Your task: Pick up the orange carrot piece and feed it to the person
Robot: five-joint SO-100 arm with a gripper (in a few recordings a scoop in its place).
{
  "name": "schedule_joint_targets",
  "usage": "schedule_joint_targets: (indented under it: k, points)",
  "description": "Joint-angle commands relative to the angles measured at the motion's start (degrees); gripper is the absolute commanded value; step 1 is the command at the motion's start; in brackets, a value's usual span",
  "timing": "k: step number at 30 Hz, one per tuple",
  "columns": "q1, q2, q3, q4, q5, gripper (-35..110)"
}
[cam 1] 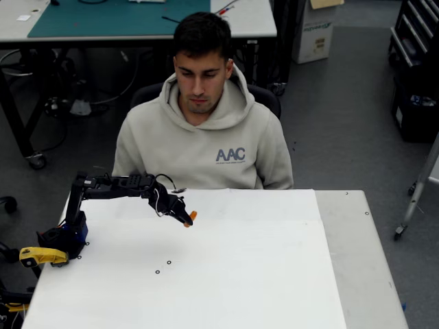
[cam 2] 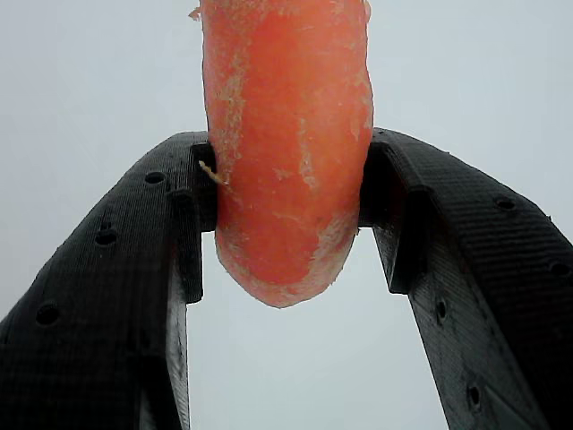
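The orange carrot piece (cam 2: 286,152) is clamped between the two black fingers of my gripper (cam 2: 288,202), its rounded end hanging below them in the wrist view. From overhead, the gripper (cam 1: 186,218) is above the white table near its far edge, with the carrot piece (cam 1: 191,218) poking out as a small orange stub at its tip. The person (cam 1: 204,130), in a light grey hoodie printed "AAC", sits behind the table's far edge, head bowed toward the table. The gripper is just in front of the person's chest, a little to the left.
The white table (cam 1: 260,274) stretches to the right and toward the near edge, with a few small dark marks (cam 1: 163,266). A yellow clamp (cam 1: 40,256) holds the arm's base (cam 1: 65,236) at the left edge. A desk with a green mat (cam 1: 116,17) stands behind the person.
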Motion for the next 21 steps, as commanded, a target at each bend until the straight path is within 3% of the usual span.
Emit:
schedule_joint_targets:
  k: [1,13,21]
  points:
    - [-1.67,3.60,-11.87,0.26,-0.44,-3]
    - [-5.54,-10.81,-46.32,0.44,-0.70,-3]
    - [-9.40,-18.37,-65.65,0.53,-10.72,-3]
